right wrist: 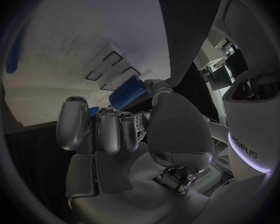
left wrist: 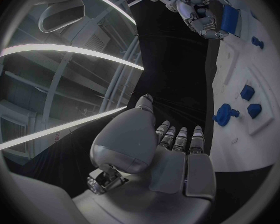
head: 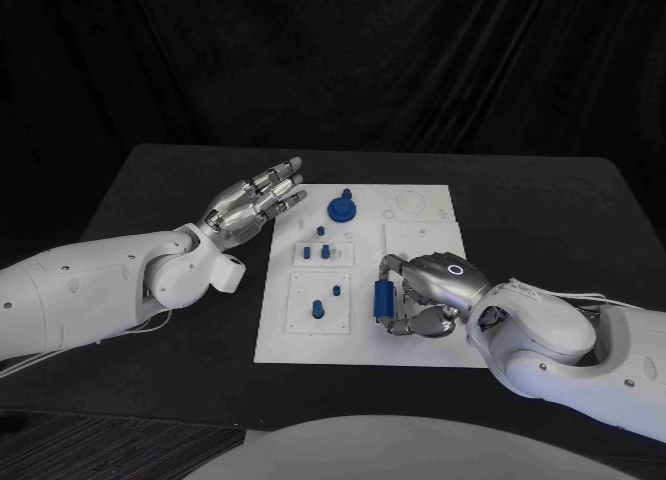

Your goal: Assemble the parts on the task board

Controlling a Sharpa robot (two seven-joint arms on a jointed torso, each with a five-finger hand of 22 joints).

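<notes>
While the black table (head: 175, 180) takes up most of what you see, the white task board (head: 420, 345) sits right in the middle of it, long side running away from the robot. The right arm (head: 593, 350) comes in low over the near right part of the board, and its right hand (head: 420, 292) is curled around a blue cylinder (head: 382, 298), thumb on one side and fingers on the other. From the wrist camera the same cylinder (right wrist: 129, 94) pokes out between thumb and fingers just above the board. The left hand (head: 254, 205) hangs off the board's left edge over bare table, palm sideways, fingers straight and apart, holding nothing. On the board's far end stands a round blue knob part (head: 342, 210). Closer in, two little blue pegs (head: 316, 252) stand in a raised frame, and two more small blue pieces (head: 323, 305) sit in the next frame nearer the robot.
</notes>
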